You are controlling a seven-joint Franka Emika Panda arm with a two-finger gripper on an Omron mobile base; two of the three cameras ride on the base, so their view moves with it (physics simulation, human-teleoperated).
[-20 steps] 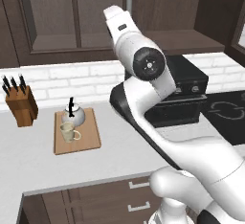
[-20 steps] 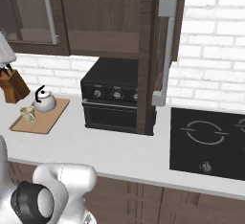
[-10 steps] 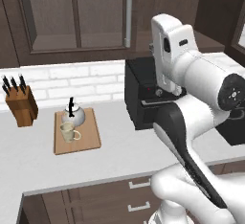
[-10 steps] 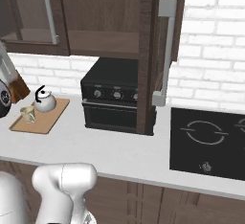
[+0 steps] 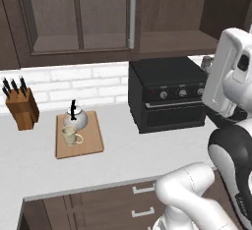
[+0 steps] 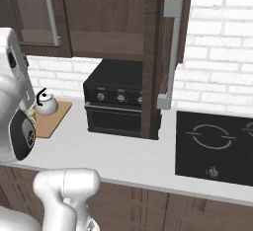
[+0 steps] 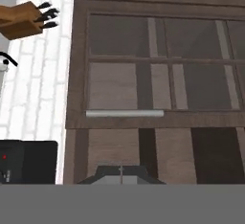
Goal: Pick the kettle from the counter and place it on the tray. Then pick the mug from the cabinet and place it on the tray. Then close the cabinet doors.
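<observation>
Jaws pressed together and empty, the kettle point(image 5: 76, 119) and mug point(image 5: 70, 135) already sit on the tray point(image 5: 93, 140) toward the counter's point(image 5: 123, 155) left end, so pushing the open cabinet door point(image 6: 165, 57) steadily flush looks wise.

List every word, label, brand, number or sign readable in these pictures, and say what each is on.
No readable text anywhere.
Oven: knobs and a small red light on the front panel, no legible marks.
Hob: curved white ring outlines and a knob, symbols not words.
Kettle: faint marks too blurred to read.
Mug: faint pattern too small to read.
Knife block: blank.
</observation>
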